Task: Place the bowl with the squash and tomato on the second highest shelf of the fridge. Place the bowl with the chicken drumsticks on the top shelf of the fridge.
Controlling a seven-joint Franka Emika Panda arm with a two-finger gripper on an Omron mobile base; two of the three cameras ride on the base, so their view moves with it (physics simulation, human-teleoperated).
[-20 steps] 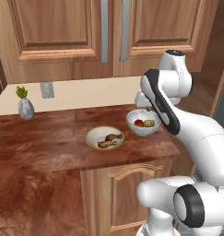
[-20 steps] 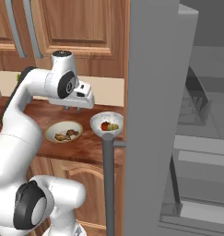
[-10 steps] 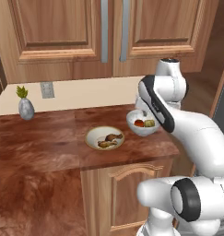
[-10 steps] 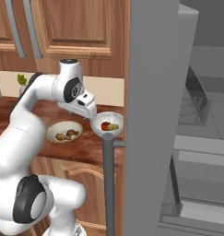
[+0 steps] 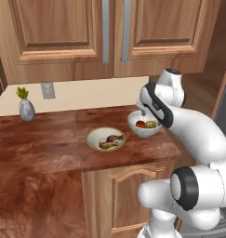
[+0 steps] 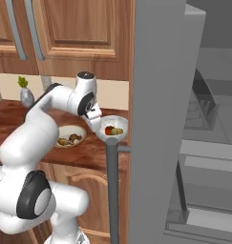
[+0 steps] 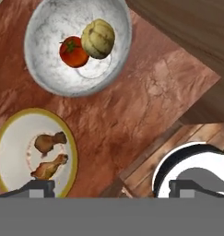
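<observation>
With the jaws open above the counter (image 5: 58, 148), I centre them over the near rim of the white bowl (image 7: 49, 73) beside the drumstick dish (image 7: 12, 152), then descend squarely.

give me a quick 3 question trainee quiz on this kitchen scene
1. True or false: the tomato and squash share the deep white bowl.
2. How many chicken drumsticks lie in the cream dish?
3. Which stands open: A) the fridge door, B) the wooden cabinets?

Key
1. True.
2. Two.
3. A; the cabinets are closed.
</observation>
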